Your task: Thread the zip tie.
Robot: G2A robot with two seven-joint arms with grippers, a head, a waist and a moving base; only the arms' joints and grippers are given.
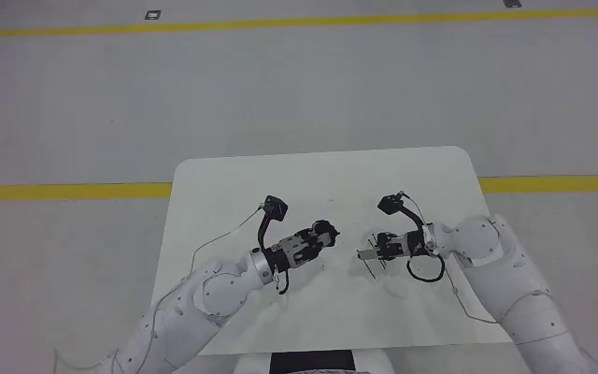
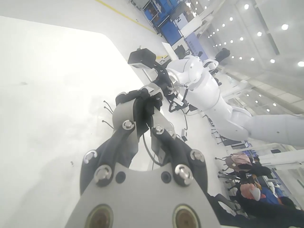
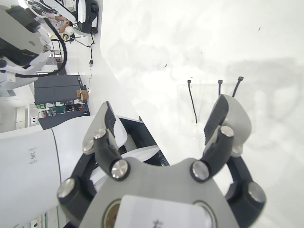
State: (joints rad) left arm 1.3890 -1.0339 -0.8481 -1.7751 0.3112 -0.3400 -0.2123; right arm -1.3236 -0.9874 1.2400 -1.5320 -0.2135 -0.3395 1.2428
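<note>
Top view first: your left gripper [image 1: 329,234] and right gripper [image 1: 367,252] sit over the middle of the table [image 1: 280,187], near each other. The zip ties [image 1: 377,267] lie just beside the right one.

Left wrist view: the fingers [image 2: 133,110] are pressed together. A thin dark strand runs out below them, and you honestly can't tell if it's a tie or a cable.

Right wrist view: the right gripper [image 3: 163,103] is spread wide with nothing in it, and three zip ties [image 3: 192,100] lie flat on the table just past its fingers.

So I'd say nothing's threaded yet, and you've got the pick-up and the threading itself left.
</note>
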